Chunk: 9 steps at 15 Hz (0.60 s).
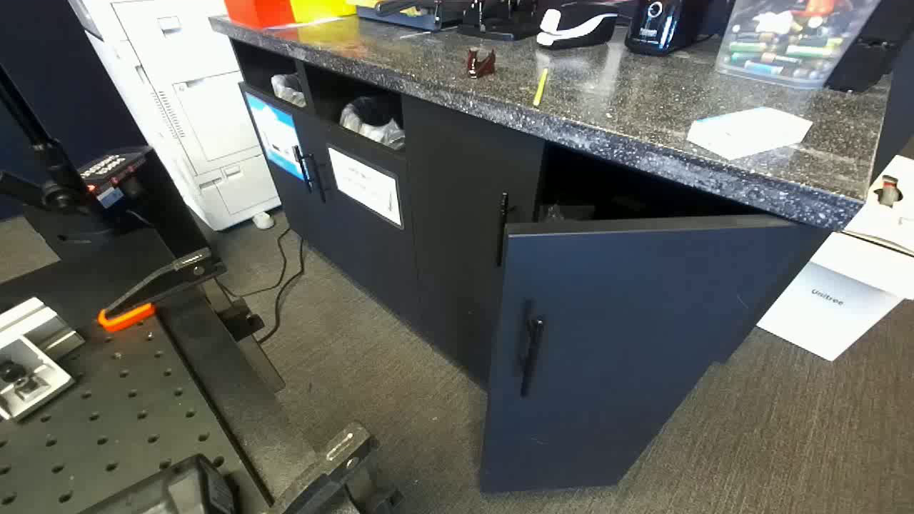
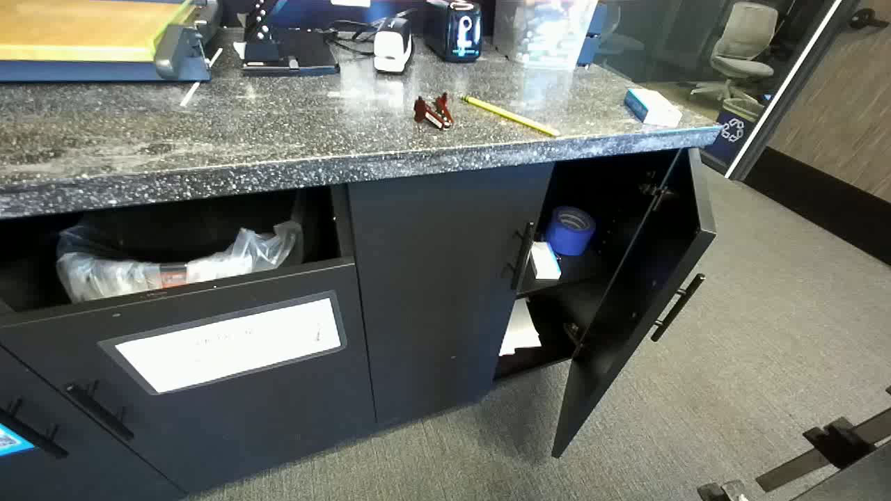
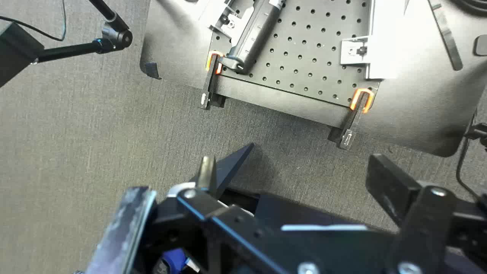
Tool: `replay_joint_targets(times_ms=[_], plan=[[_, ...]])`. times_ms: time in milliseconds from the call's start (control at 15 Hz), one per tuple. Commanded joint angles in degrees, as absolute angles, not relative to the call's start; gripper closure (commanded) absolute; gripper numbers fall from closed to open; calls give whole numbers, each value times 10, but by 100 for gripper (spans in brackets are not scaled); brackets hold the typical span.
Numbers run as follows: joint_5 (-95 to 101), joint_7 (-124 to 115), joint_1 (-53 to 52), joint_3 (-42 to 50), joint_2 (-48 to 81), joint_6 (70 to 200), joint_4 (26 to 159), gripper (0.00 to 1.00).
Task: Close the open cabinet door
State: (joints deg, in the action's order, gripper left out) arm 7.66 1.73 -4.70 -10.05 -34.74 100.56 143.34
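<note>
The cabinet door point(image 1: 628, 314) is a dark navy-black panel standing wide open, swung outward over the carpet. It also shows open in an exterior view point(image 2: 637, 299), with its black bar handle point(image 2: 679, 307) on the outer face. The handle also shows in an exterior view point(image 1: 532, 357). In the wrist view part of the door point(image 3: 234, 163) shows beyond the left finger, partly hidden by it. My gripper point(image 3: 298, 177) is open, its fingers wide apart with nothing between them. The gripper is out of both exterior views, so its distance from the door is hard to tell.
A closed dark panel point(image 2: 445, 299) with a bar handle adjoins the opening. Blue tape point(image 2: 571, 231) sits on a shelf inside. The speckled countertop point(image 1: 428, 78) overhangs the door. A black worktable point(image 3: 266, 99) with protruding clamps point(image 3: 352, 125) faces the cabinet. A white box point(image 1: 828, 300) stands beside it.
</note>
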Motion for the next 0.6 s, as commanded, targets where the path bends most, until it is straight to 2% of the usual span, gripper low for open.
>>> replay_joint_targets(times_ms=[0, 533], plan=[[82, 12, -59, -90, -346, 1004, 1432, 0], [93, 27, -53, -79, -315, 1045, 1443, 0]])
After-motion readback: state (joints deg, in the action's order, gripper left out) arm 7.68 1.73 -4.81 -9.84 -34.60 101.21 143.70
